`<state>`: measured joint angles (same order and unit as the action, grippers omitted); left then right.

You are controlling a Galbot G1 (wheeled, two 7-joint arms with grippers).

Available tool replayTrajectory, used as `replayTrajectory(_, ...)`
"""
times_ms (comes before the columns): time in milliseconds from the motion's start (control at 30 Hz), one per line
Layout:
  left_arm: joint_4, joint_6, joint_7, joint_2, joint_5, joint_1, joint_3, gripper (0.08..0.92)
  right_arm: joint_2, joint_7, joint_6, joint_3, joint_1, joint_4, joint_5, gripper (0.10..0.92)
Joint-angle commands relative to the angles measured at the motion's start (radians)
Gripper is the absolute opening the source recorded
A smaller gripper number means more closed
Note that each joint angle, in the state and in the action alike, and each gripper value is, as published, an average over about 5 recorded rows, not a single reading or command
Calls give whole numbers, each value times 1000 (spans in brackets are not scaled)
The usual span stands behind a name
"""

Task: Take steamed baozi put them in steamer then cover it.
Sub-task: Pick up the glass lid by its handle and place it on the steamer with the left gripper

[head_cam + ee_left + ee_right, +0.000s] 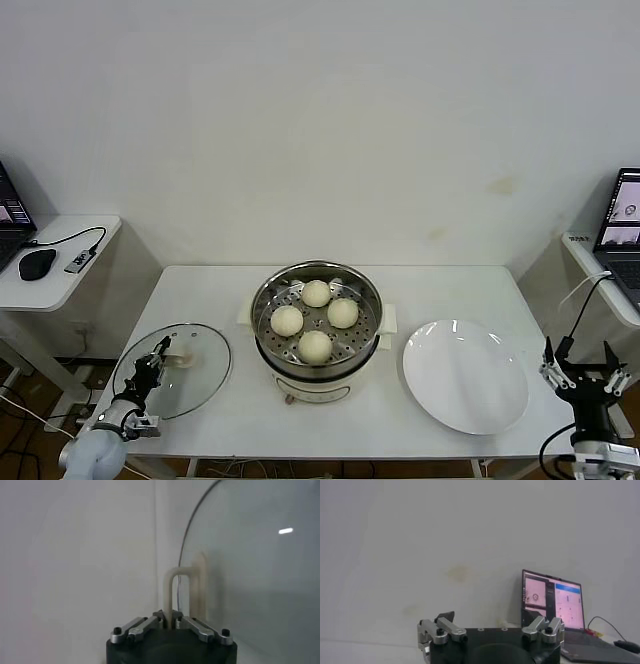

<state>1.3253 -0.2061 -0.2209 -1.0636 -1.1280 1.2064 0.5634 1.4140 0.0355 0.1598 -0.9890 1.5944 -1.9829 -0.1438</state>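
Observation:
Several cream-white steamed baozi (316, 293) sit on the perforated tray inside the shiny steamer (266, 300) at the table's middle. The clear glass cover (200, 375) lies flat on the table at the front left. My left gripper (158, 358) is shut on the cover's cream handle (175, 587); in the left wrist view the jaws pinch the handle's thin bar, with the glass (260, 570) beyond. My right gripper (583, 372) hangs open off the table's right edge, holding nothing.
An empty white plate (465, 375) lies right of the steamer. A side table at the left carries a mouse (37, 264) and a laptop corner. Another laptop (620, 215) stands at the right, also in the right wrist view as a lit laptop screen (552, 600).

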Motion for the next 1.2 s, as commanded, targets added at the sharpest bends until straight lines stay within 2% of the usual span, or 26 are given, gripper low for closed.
replayTrajectory(33, 307, 120, -44, 17, 45, 177, 65, 156, 0, 1, 2, 16, 1, -6, 10, 823)
replayTrajectory(333, 637, 376, 93, 85, 173, 343, 149, 156, -6, 4, 8, 37, 14, -25, 28, 823)
replayTrajectory(600, 817, 534, 194, 154, 235, 344, 128, 156, -12, 15, 9, 76, 25, -44, 65, 823)
replayTrajectory(800, 888, 602, 229, 239, 282, 261, 8, 155, 5, 16, 16, 98, 27, -45, 108, 823)
replayTrajectory(967, 863, 668, 265, 311, 297, 84, -190, 155, 30, 3, 18, 118, 20, -40, 185, 823)
replayTrajectory(1067, 831, 718, 286, 307, 286, -36, -329, 155, 48, -8, 15, 130, 16, -40, 221, 823)
replayTrajectory(1200, 789, 772, 346, 237, 220, -165, -466, 155, 72, -29, 7, 133, 8, -37, 275, 823)
